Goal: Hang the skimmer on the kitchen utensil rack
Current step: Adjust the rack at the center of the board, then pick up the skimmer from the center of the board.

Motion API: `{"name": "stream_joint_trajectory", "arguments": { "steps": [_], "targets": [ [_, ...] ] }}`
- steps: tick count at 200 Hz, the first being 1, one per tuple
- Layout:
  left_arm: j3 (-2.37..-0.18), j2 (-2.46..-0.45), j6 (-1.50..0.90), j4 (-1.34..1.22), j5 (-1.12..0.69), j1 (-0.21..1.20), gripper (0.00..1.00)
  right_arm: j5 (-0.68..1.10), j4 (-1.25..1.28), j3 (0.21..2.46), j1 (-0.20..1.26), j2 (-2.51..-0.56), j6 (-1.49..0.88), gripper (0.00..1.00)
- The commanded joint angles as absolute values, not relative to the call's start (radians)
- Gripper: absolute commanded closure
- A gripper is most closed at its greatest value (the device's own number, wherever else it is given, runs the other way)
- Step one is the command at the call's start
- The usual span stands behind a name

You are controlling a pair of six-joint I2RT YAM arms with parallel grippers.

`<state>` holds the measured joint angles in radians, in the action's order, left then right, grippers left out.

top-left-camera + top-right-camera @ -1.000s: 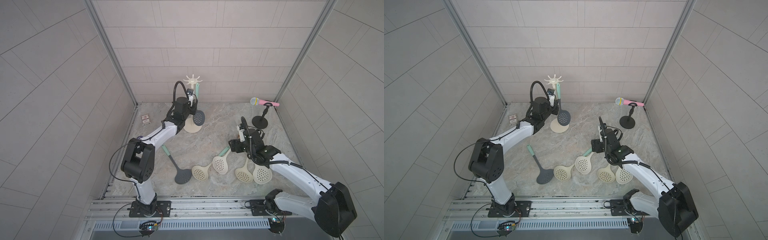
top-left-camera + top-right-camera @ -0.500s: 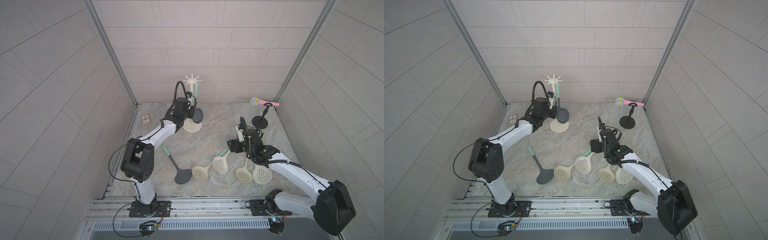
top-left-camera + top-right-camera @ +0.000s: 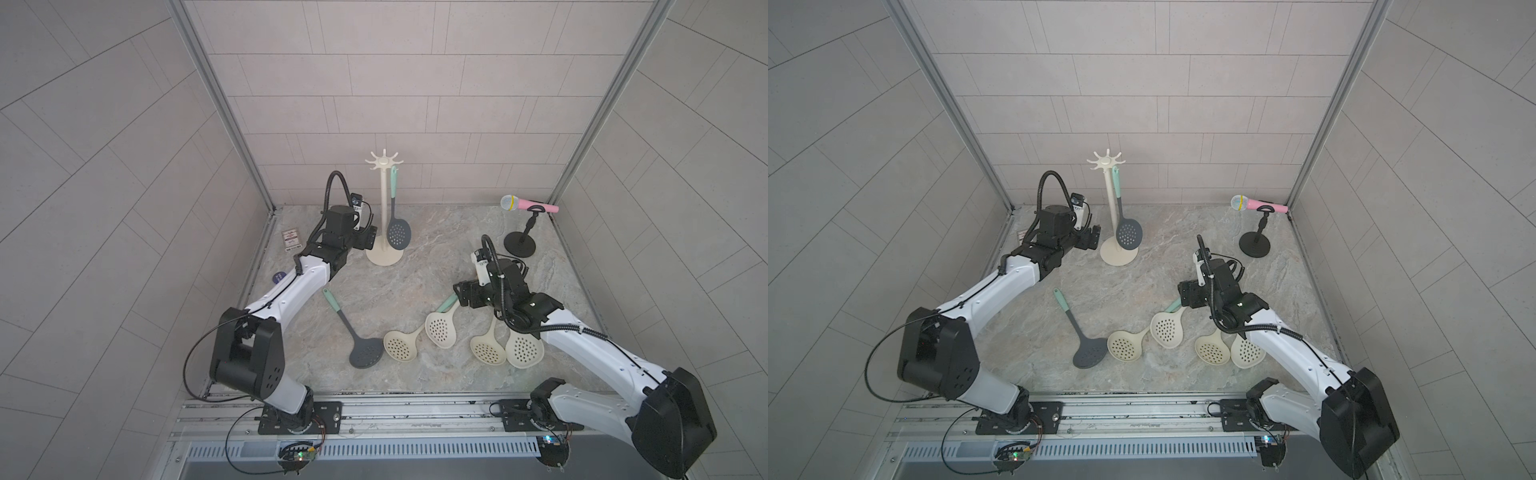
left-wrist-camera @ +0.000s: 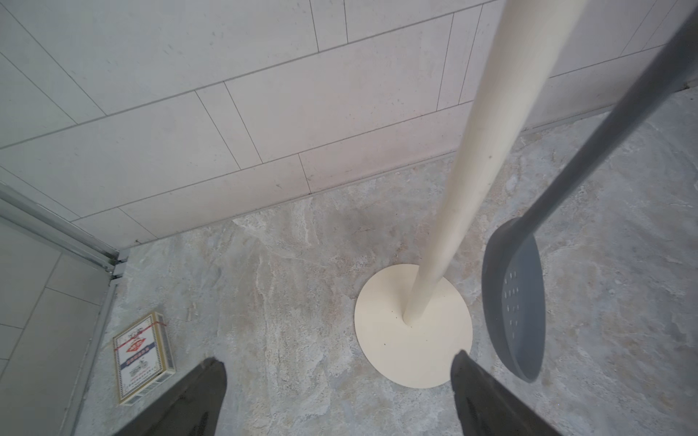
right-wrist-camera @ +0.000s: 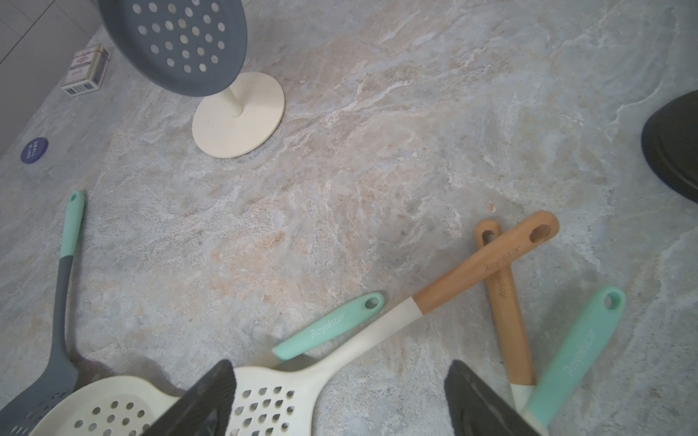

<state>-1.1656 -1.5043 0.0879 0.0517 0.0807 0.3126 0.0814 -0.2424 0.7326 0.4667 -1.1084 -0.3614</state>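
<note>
The cream kitchen utensil rack (image 3: 382,208) (image 3: 1112,208) stands at the back of the table. A dark grey skimmer (image 3: 398,232) (image 3: 1129,235) with a mint handle hangs from one of its hooks, its head just above the base. My left gripper (image 3: 371,237) (image 4: 338,362) is open and empty, low beside the pole (image 4: 472,170), apart from the hanging skimmer's head (image 4: 513,302). My right gripper (image 3: 459,291) (image 5: 340,373) is open over a cream skimmer (image 5: 287,392) lying on the table, holding nothing.
Another dark grey skimmer (image 3: 365,353) and several cream skimmers (image 3: 440,330) lie at the front middle. A pink microphone (image 3: 528,203) sits on a black stand (image 3: 519,245) at the back right. A card box (image 3: 291,239) lies by the left wall.
My left gripper has opened, let go of the hanging skimmer's handle and dropped back down beside the rack's pole. The skimmer stays on its hook. The right arm has barely moved.
</note>
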Motion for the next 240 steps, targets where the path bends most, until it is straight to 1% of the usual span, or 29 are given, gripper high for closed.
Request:
{"name": "stream_joint_trajectory", "arguments": {
  "steps": [1, 22, 42, 55, 84, 105, 115, 141, 176, 199, 240],
  "targets": [
    [-1.119, -1.438, 0.116, 0.105, 0.127, 0.311, 0.00, 0.085, -0.278, 0.724, 0.476, -1.070, -0.342, 0.11],
    [-1.079, -1.374, 0.120, 0.172, 0.168, 0.300, 0.00, 0.057, -0.322, 0.744, 0.519, -1.077, -0.325, 0.11],
    [-1.025, -1.306, 0.121, 0.235, 0.110, 0.223, 0.00, 0.015, -0.334, 0.778, 0.628, -1.123, -0.327, 0.10],
    [-1.002, -1.278, 0.119, 0.277, 0.054, 0.138, 0.00, -0.008, -0.334, 0.816, 0.720, -1.187, -0.338, 0.10],
    [-0.985, -1.262, 0.118, 0.367, -0.166, -0.118, 0.00, -0.024, -0.347, 0.970, 0.917, -1.413, -0.353, 0.11],
    [-0.982, -1.272, 0.136, 0.418, -0.201, -0.245, 0.00, 0.004, -0.375, 1.123, 1.001, -1.588, -0.362, 0.13],
    [-0.985, -1.273, 0.138, 0.453, -0.200, -0.293, 0.00, 0.034, -0.402, 1.204, 1.024, -1.663, -0.357, 0.14],
    [-0.974, -1.260, 0.139, 0.479, -0.288, -0.438, 0.00, 0.075, -0.473, 1.412, 1.070, -1.858, -0.345, 0.17],
    [-0.988, -1.261, 0.157, 0.544, -0.399, -0.605, 0.00, 0.139, -0.481, 1.561, 1.086, -2.017, -0.366, 0.19],
    [-0.970, -1.263, 0.192, 0.589, -0.470, -0.644, 0.00, 0.171, -0.490, 1.635, 1.090, -2.093, -0.370, 0.20],
    [-0.912, -1.210, 0.220, 0.590, -0.517, -0.671, 0.00, 0.188, -0.522, 1.745, 1.094, -2.198, -0.370, 0.21]
  ]
}}
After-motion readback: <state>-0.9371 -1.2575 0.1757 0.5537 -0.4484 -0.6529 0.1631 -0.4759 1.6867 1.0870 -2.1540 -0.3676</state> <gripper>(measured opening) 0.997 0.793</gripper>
